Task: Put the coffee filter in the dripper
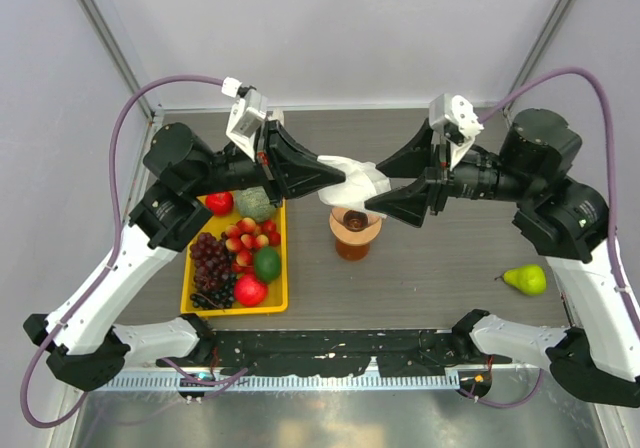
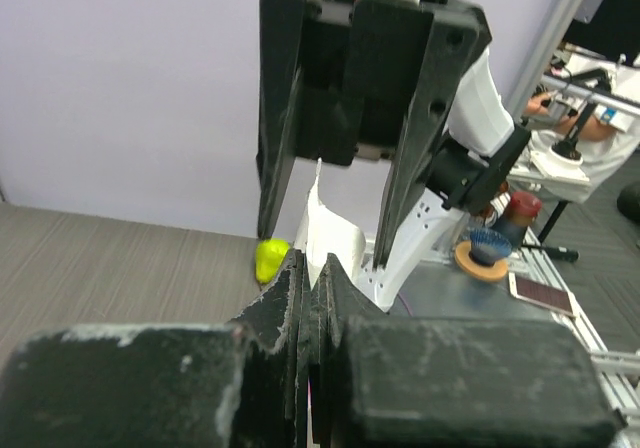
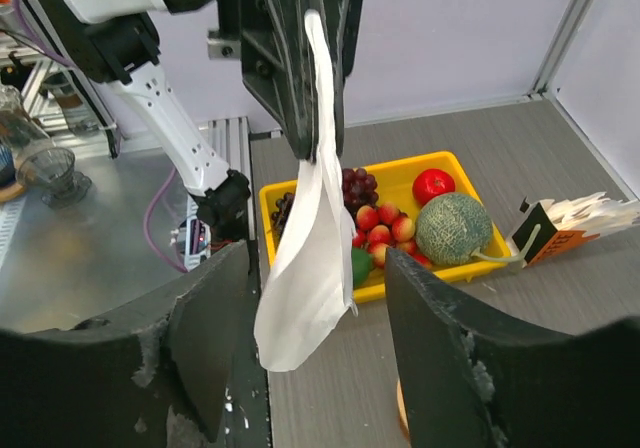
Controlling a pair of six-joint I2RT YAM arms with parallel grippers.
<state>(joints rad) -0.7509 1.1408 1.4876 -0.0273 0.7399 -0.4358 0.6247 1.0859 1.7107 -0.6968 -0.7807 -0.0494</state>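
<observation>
My left gripper [image 1: 338, 175] is shut on the top edge of the coffee filter [image 1: 360, 180], a thin white paper cone. The filter hangs in the air high above the dripper [image 1: 355, 222], whose tan-orange collar sits on a glass jug. In the right wrist view the filter [image 3: 312, 258] dangles from the left gripper's fingers [image 3: 300, 118]. It falls between the spread fingers of my right gripper [image 3: 315, 260], with a gap on each side. From above, the right gripper [image 1: 380, 188] is open and faces the left one across the filter. The left wrist view shows the paper [image 2: 330, 230] rising from its shut jaws.
A yellow tray [image 1: 283, 268] of fruit, with grapes, a melon and a tomato, lies left of the dripper. A green pear [image 1: 525, 279] sits at the right. An upright bundle of papers with a small dark box [image 3: 560, 230] stands behind the tray. The arm bases line the near edge.
</observation>
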